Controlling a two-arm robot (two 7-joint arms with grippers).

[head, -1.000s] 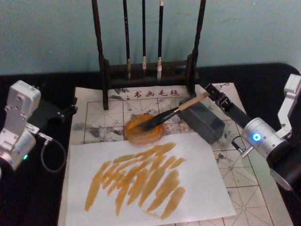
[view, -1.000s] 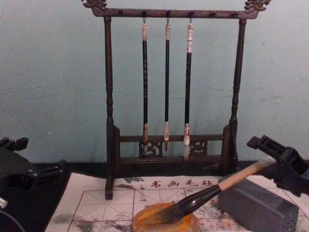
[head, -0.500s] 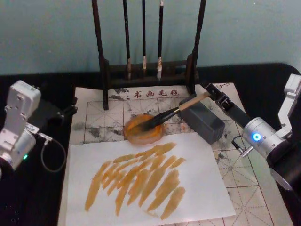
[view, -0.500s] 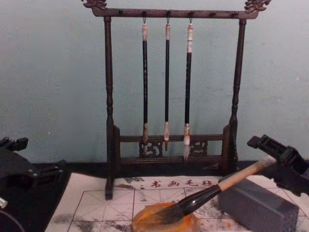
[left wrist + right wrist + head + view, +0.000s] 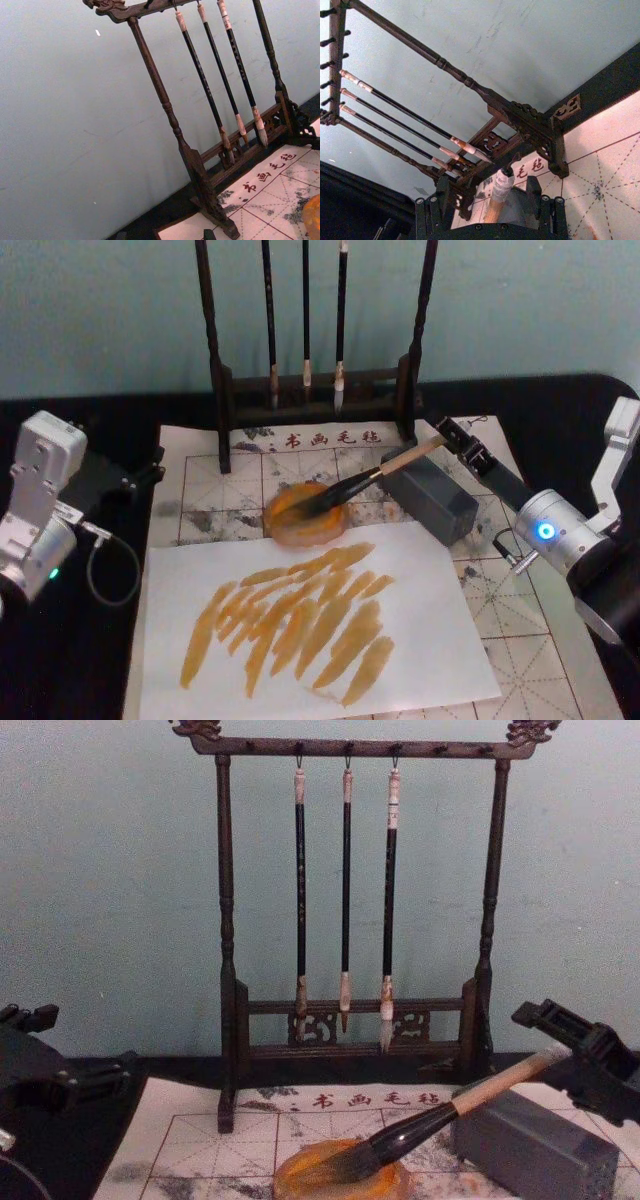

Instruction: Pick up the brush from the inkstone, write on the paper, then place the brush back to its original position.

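Observation:
The thick brush [image 5: 385, 470] lies slanted, its dark bristles in the round orange inkstone [image 5: 296, 528] and its pale handle propped on a grey block [image 5: 437, 502]. My right gripper [image 5: 452, 436] sits at the handle's far end, open. In the right wrist view the whitish end cap of the brush [image 5: 501, 184] stands between the two fingers with a gap on each side. The paper [image 5: 205, 490] with red grid lines lies under everything. A plain white sheet [image 5: 425, 625] with orange-brown strokes rests on it. My left gripper [image 5: 135, 478] is parked at the left.
A dark wooden rack [image 5: 315, 390] with three thin hanging brushes [image 5: 345, 890] stands behind the inkstone, close to the right gripper. The black table [image 5: 100, 660] borders the paper on both sides. A grey cable [image 5: 105, 570] loops by the left arm.

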